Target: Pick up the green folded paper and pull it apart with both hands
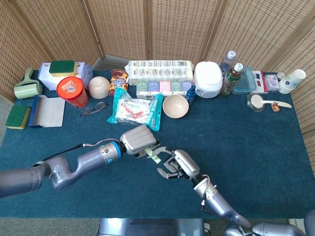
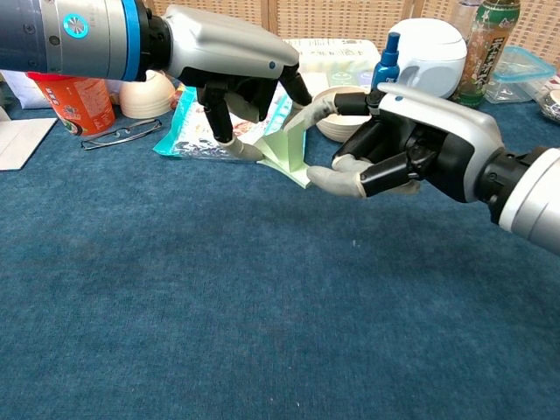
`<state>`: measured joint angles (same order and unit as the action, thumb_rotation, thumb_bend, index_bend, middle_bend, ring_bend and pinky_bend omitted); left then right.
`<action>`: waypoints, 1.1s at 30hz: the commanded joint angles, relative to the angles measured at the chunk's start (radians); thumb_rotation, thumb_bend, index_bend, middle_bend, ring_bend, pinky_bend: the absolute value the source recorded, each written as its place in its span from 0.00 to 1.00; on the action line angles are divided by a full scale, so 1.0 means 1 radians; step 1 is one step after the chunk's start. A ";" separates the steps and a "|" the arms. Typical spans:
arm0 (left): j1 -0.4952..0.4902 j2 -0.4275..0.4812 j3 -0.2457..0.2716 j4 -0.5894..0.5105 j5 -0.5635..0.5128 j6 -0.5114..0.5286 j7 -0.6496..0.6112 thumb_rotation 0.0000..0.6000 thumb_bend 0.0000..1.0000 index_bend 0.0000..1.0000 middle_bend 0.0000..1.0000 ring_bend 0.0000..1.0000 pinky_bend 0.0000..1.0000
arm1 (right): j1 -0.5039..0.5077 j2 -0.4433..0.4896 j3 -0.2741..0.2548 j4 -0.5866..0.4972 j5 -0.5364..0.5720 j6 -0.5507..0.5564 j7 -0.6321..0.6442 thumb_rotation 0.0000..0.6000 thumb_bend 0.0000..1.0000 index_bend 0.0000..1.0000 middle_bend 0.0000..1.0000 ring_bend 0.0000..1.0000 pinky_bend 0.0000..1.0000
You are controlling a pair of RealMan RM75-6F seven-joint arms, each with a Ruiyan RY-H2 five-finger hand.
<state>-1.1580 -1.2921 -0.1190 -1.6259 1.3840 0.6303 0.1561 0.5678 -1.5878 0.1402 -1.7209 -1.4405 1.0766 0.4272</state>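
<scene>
The left hand (image 2: 232,66) held the green folded paper (image 2: 287,150) up off the blue table cloth (image 2: 262,306), with its fingers pinched on the paper's top and left side. The paper hung just under that hand, tilted. The right hand (image 2: 411,140) was right beside it, fingers curled. One fingertip (image 2: 297,120) touched the paper's top edge, but whether it had a real grip was hard to tell. A snack bag (image 1: 135,110) lay just behind.
</scene>
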 commanded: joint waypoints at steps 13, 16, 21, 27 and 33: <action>0.001 0.009 0.001 -0.012 0.001 -0.001 -0.006 1.00 0.39 0.65 1.00 1.00 1.00 | 0.001 0.000 -0.001 0.002 -0.002 0.002 -0.001 1.00 0.39 0.37 1.00 1.00 1.00; 0.001 0.011 0.001 -0.011 0.001 0.000 -0.008 1.00 0.39 0.65 1.00 1.00 1.00 | 0.001 0.000 0.000 0.000 0.000 0.004 -0.004 1.00 0.39 0.38 1.00 1.00 1.00; 0.001 0.010 0.002 -0.011 0.003 -0.001 -0.009 1.00 0.39 0.65 1.00 1.00 1.00 | 0.002 -0.001 0.001 0.000 0.000 0.004 -0.008 1.00 0.39 0.38 1.00 1.00 1.00; 0.001 0.007 0.004 -0.010 0.005 -0.003 -0.010 1.00 0.39 0.65 1.00 1.00 1.00 | 0.004 -0.002 0.004 0.000 0.004 0.004 -0.012 1.00 0.39 0.38 1.00 1.00 1.00; -0.002 0.003 0.005 -0.008 0.006 -0.006 -0.010 1.00 0.39 0.65 1.00 1.00 1.00 | 0.007 -0.003 0.007 0.000 0.010 -0.002 -0.012 1.00 0.39 0.37 1.00 1.00 1.00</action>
<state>-1.1596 -1.2896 -0.1136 -1.6341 1.3901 0.6241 0.1462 0.5750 -1.5904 0.1473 -1.7206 -1.4307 1.0744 0.4155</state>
